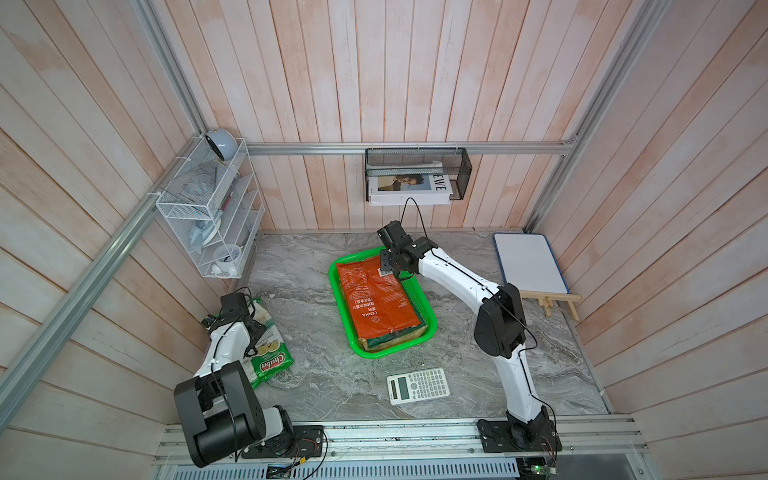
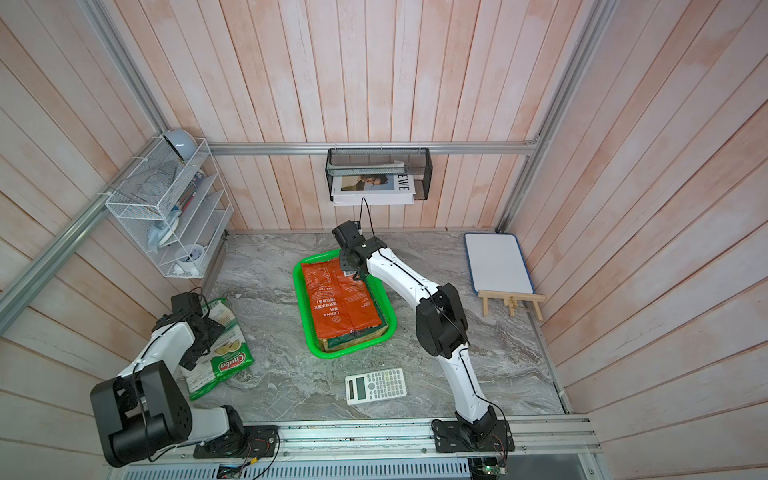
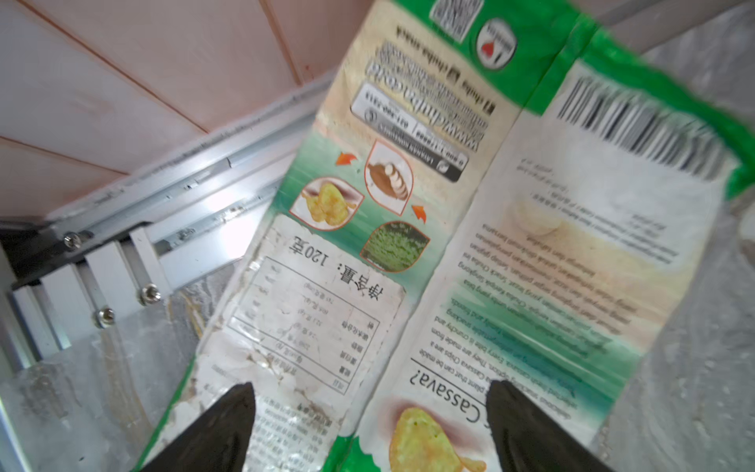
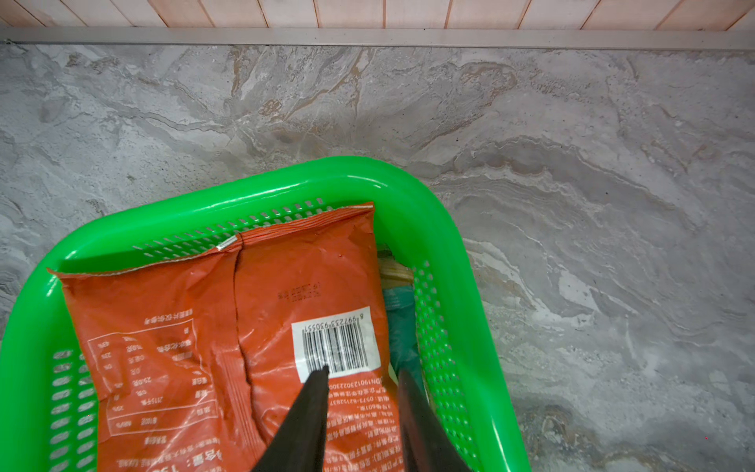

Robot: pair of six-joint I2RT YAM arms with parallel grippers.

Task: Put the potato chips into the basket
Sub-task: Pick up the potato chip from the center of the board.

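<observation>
Grey marbled tabletop [image 1: 311,270] bears a green basket [image 1: 376,354], Chuba bag [image 1: 274,362], calculator [image 1: 418,385] and small easel whiteboard [image 1: 530,264].

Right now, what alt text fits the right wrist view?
An orange-red chip bag lies barcode-up in the bright green basket, with the right gripper poised over it, jaws slightly apart and empty. A dark green bag peeks out beneath it; the grey marble table lies beyond.

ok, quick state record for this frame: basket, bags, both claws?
basket: green, middle of table, holds stacked bags
top bag: orange-red bag, barcode side up; green and tan bag edges beneath
left out: Chuba bag, on table by left arm
left claw: open, over Chuba bag
right claw: open, over orange-red bag's barcode
other: calculator, near side of table
</observation>
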